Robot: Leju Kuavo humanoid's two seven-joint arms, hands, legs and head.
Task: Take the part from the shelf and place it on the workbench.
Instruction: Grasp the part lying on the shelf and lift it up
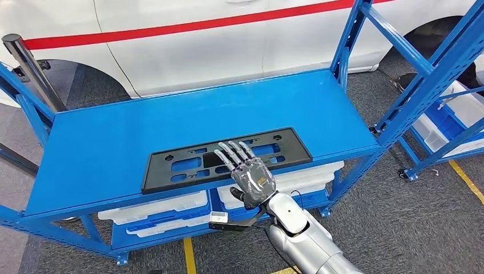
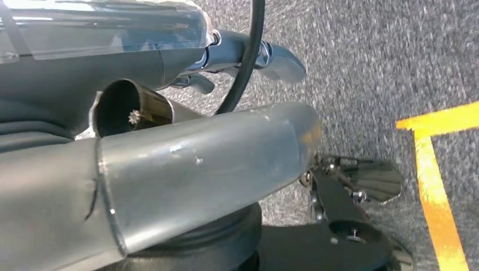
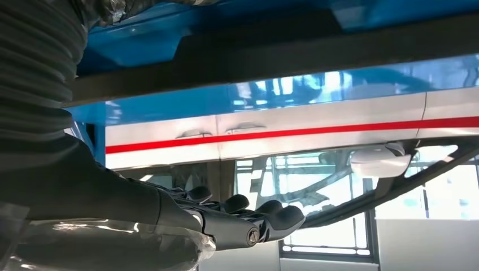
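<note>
Part [image 1: 226, 158] lies flat near the front edge of your blue shelf [image 1: 103, 148]. Your right hand [image 1: 249, 172] hovers over it, fingers straight and spread, holding nothing. Left hand's state: open; can't tell if it's moving.

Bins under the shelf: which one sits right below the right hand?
The right-hand white bin, directly under the right hand and the black part; the other white bin lies further left.
</note>
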